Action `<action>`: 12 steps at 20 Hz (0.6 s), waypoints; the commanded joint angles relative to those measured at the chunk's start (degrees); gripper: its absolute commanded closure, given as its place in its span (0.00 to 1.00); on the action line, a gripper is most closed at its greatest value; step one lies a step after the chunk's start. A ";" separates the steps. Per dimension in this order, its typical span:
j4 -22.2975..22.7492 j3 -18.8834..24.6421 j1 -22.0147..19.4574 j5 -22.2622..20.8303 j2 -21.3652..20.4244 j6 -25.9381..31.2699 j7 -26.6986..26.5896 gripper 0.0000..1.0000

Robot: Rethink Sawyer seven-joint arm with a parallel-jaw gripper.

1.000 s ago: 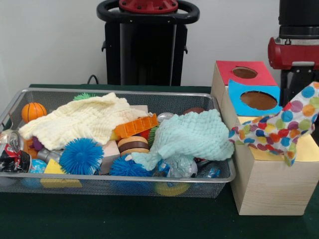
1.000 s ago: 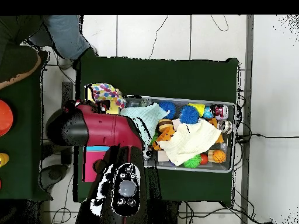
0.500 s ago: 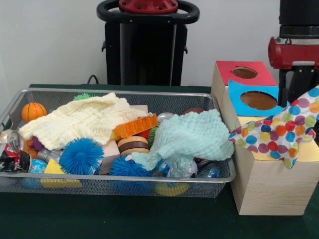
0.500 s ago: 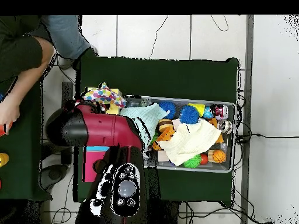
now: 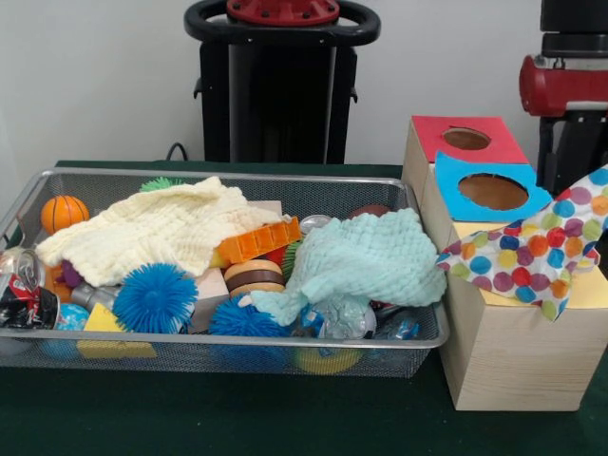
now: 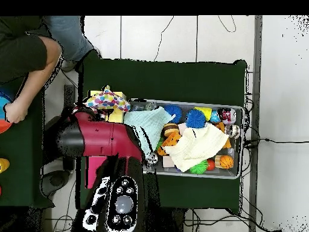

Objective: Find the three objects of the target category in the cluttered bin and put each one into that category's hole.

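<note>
Polka-dot cloth (image 5: pixel 537 261) lies draped over the yellow top of the wooden box (image 5: pixel 503 366), trailing from beneath the arm's end; the claw itself is hidden behind arm (image 6: pixel 99 140) and fabric, so whether it grips the cloth I cannot tell. Beyond the claw sit the blue hole (image 5: pixel 492 191) and red hole (image 5: pixel 465 139). To finish well, bunch the fabric over its opening so no corner catches the rim. Beside the box, the wire bin (image 5: pixel 285 351) holds mint cloth (image 5: pixel 366 261) and cream cloth (image 5: pixel 157 233).

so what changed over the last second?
The polka-dot cloth barely moved, still draped over the wooden box at its yellow panel; whether it's released can't be seen. The arm shifted slightly. In the overhead view a person's arm came in at the left. Bin contents unchanged.
</note>
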 commanded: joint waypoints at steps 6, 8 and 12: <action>9.24 0.21 -2.48 1.10 -6.38 11.23 9.15 0.00; 9.37 0.26 -3.01 0.62 -7.07 12.33 8.18 0.00; 9.69 0.21 -3.82 -0.30 -8.50 14.56 6.69 0.00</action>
